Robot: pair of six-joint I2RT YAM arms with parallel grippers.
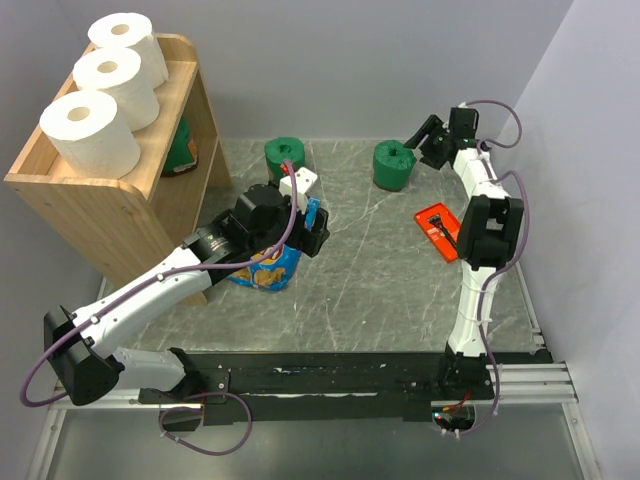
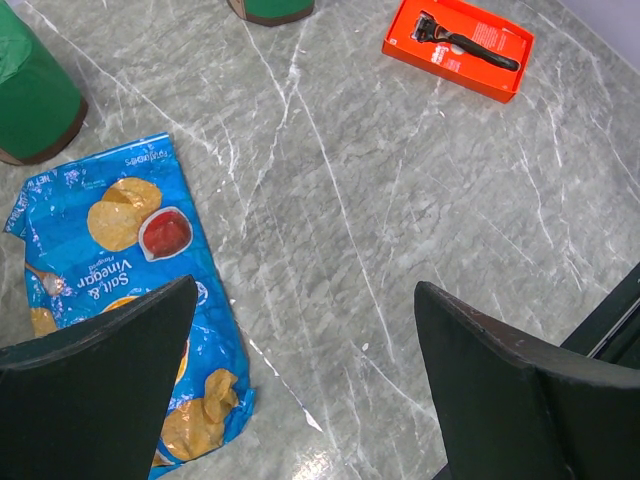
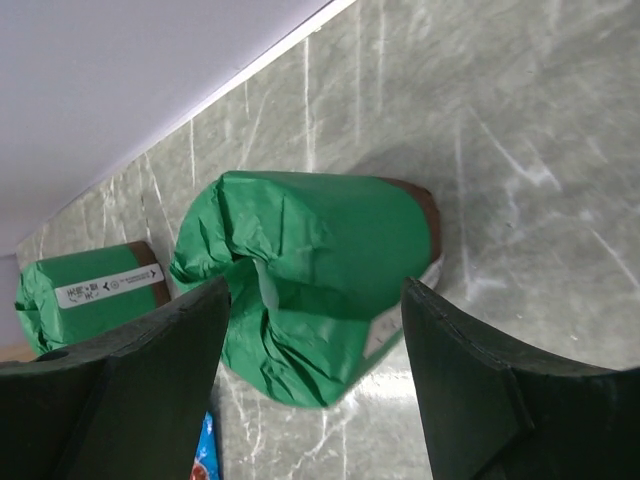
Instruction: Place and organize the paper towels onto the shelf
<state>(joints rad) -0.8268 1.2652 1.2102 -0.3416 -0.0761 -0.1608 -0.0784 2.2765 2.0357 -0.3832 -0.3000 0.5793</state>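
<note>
- The shelf first: three white rolls line its tray top, so I judge that tier full. One shelved green roll sits on the tier below.
- Right of the shelf, a near green roll waits on the table.
- A chip bag lies flat just in front of the shelf. My left gripper hangs over it, jaws wide, empty.
- Farthest from the shelf, my right gripper has its jaws parted, framing the far green roll without clamping it. It's soft paper, so I reckon a gentle squeeze.
- The red pack, well right of the shelf, is not my job.
</note>
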